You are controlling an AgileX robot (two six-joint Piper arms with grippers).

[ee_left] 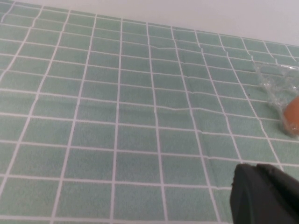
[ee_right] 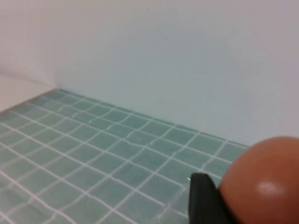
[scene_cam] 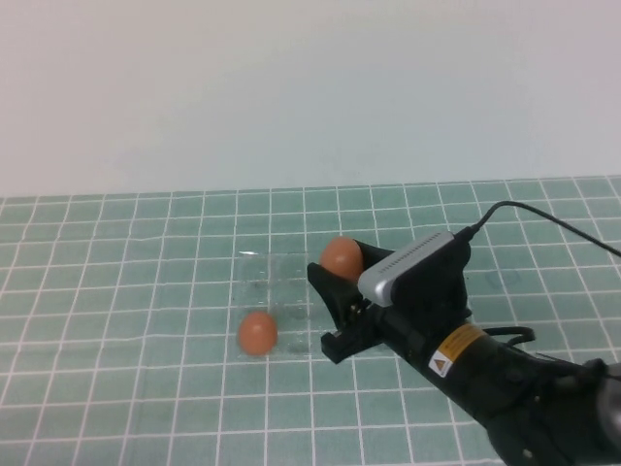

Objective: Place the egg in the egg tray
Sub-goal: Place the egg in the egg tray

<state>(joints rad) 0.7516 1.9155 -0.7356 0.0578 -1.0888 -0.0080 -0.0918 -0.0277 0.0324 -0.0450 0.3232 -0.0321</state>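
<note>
Right hand (scene_cam: 342,282) gripping egg (scene_cam: 341,258) over egg tray (scene_cam: 277,282), left hand (ee_left: 266,193) only in wrist view

The right gripper (scene_cam: 342,291) holds the egg (scene_cam: 341,258) above the egg tray (scene_cam: 281,282) at table (scene_cam: 116,291) centre; a second egg (scene_cam: 257,332) sits in the tray's near-left cup
</note>
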